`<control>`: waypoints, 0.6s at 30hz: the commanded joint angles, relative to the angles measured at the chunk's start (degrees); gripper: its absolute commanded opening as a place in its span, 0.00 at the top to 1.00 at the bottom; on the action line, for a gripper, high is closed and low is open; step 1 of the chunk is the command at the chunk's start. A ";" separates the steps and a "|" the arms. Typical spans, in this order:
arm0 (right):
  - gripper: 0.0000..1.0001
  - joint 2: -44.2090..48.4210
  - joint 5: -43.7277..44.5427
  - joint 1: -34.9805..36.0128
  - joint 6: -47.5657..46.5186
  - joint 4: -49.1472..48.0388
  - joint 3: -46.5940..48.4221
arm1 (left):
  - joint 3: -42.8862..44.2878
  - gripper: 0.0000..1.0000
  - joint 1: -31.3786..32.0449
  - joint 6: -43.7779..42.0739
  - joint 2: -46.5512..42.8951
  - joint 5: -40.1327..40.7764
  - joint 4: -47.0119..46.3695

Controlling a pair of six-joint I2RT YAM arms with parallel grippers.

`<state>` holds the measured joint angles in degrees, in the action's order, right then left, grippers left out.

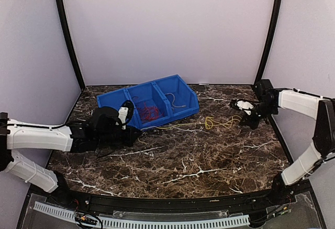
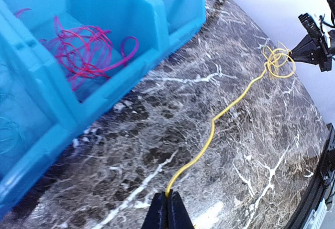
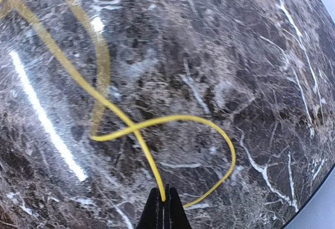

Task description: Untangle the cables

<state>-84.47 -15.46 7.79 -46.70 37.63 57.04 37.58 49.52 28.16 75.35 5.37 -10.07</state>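
Yellow cable (image 1: 217,123): single thin strand held up over dark marbled worktop (image 1: 183,171), right of centre and in front of blue bin (image 1: 186,101); small cluster of loose loops toward its right end, long wavy run leading left from there to bin's near left corner; held at both ends

Left gripper (image 2: 167,208): closed tight, fingertips pinching left end of yellow cable low over worktop, just beside front wall of blue bin

Right gripper (image 3: 164,208): likewise closed tight on the same cable, just right of the looped cluster; in right wrist view, one open loop curling round beside the fingertips and crossing over itself

Red cables (image 1: 149,112): tangled clump resting in middle compartment of blue bin, magenta-pink in left wrist view, apart from both grippers

Blue bin: three compartments side by side, set at a slant at back left of worktop; faint thin strands in the two outer compartments, colour too uncertain to tell
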 commanded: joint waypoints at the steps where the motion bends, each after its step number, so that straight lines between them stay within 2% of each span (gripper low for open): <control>1: 1.00 -5.97 -0.36 -5.38 -0.51 -0.78 6.46 | -0.72 1.00 -2.61 -2.52 -11.40 10.89 16.04; 5: 1.00 -10.74 0.32 -8.14 0.88 -2.62 9.69 | 1.40 1.00 -5.44 -3.85 -21.96 18.81 27.48; 10: 1.00 -14.03 2.00 -9.72 2.86 -4.97 11.42 | 4.96 1.00 -7.33 -6.24 -32.55 27.14 35.46; 14: 1.00 -15.02 -0.32 -9.59 5.26 -4.68 15.07 | 8.51 1.00 -7.46 -7.46 -33.56 28.60 37.78; 18: 1.00 -14.38 -4.82 -8.19 7.62 -2.33 21.50 | 12.61 1.00 -7.55 -8.85 -29.34 25.24 34.29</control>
<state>-100.14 -16.03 -1.48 -42.41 35.16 71.99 46.15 42.28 21.80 42.02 30.92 23.64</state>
